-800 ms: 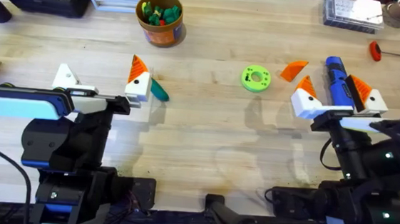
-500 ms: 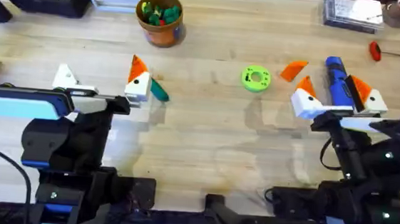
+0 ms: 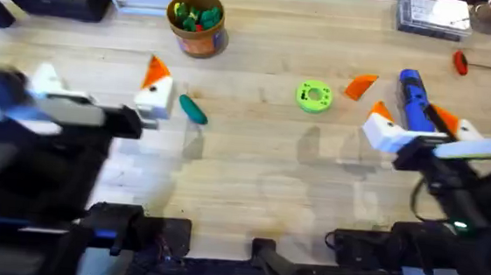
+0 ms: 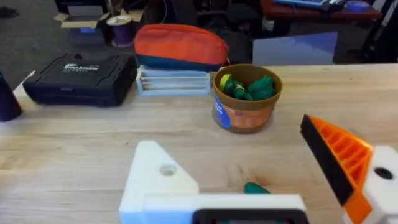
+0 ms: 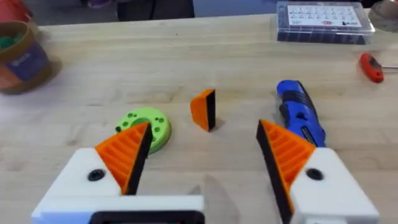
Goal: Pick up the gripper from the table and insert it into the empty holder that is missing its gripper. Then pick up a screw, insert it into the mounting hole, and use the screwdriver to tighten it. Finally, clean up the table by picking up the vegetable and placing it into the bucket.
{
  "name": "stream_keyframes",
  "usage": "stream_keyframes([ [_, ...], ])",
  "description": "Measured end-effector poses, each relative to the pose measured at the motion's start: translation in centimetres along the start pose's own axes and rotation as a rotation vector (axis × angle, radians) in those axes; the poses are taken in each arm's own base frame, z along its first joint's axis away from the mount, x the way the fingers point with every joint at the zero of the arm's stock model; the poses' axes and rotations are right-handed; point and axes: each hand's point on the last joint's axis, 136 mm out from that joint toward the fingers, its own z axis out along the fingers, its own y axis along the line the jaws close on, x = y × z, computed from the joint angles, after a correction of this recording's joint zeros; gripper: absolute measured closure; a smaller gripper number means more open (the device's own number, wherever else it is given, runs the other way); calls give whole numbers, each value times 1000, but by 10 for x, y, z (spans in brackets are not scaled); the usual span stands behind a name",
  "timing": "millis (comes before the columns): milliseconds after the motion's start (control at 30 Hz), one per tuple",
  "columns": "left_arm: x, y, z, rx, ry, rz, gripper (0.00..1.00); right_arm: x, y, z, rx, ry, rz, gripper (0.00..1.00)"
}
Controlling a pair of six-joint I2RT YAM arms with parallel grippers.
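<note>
Left gripper [image 3: 100, 91]: left part of the overhead frame, fingers spread wide apart, holding nothing; one finger carries an orange tip, the other is the bare white holder [image 4: 158, 180] with a round hole in it
Right gripper [image 3: 420, 125]: right part of the overhead frame, both fingers tipped in orange, spread apart and holding nothing
Gripper [image 3: 361, 85]: loose orange wedge lying on the table [image 3: 251, 173], right of centre, between the green disc [image 3: 314, 96] and the screwdriver; in the right wrist view it sits at [image 5: 203, 109], centre of the frame
Screwdriver [image 3: 413, 102]: blue, lying on the table in the upper right, just beside the right gripper's fingers
Vegetable [image 3: 192, 109]: dark teal, lying on the wood just right of the left gripper's orange tip, left of centre
Bucket [image 3: 196, 24]: upright at upper left of centre, green and coloured pieces in its mouth, well apart from the vegetable
</note>
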Motion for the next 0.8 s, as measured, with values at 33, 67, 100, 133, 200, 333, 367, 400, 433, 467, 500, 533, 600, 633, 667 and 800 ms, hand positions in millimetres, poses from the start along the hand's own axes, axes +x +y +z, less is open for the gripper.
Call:
stream_keyframes([
  [33,-9,0,-3,0,18,0,16,-8,1,-6,1,14,4,7],
  [67,-18,0,-6,0,59,0,15,-18,2,-13,2,28,7,7],
  [100,-25,0,-8,0,96,0,15,-29,3,-21,3,39,8,7],
  [133,-29,0,-9,0,149,0,15,-39,4,-27,4,48,9,7],
  [200,-32,0,-10,0,275,0,16,-58,6,-38,6,71,12,7],
  [333,-27,-1,0,5,498,-2,14,-78,7,-45,10,127,14,7],
  [367,-26,-2,6,12,531,-4,13,-81,7,-44,11,136,15,7],
  [400,-25,-4,12,22,556,-8,15,-82,7,-43,12,145,15,7],
  [433,-21,-6,17,36,587,-12,15,-82,7,-41,12,152,15,7],
  [467,-14,-9,21,50,623,-18,15,-80,7,-40,13,161,15,7],
  [500,-5,-12,22,65,671,-24,15,-79,7,-39,14,169,15,7],
  [533,6,-15,23,83,722,-33,15,-78,7,-39,14,171,15,7],
  [600,17,-21,28,117,779,-51,19,-79,7,-39,13,170,16,7],
  [633,22,-24,30,134,798,-59,76,-79,7,-39,14,171,16,7],
  [667,26,-27,32,152,816,-68,233,-78,7,-39,14,171,17,7],
  [800,37,-35,38,194,871,-96,855,-79,7,-39,14,170,18,7],
])
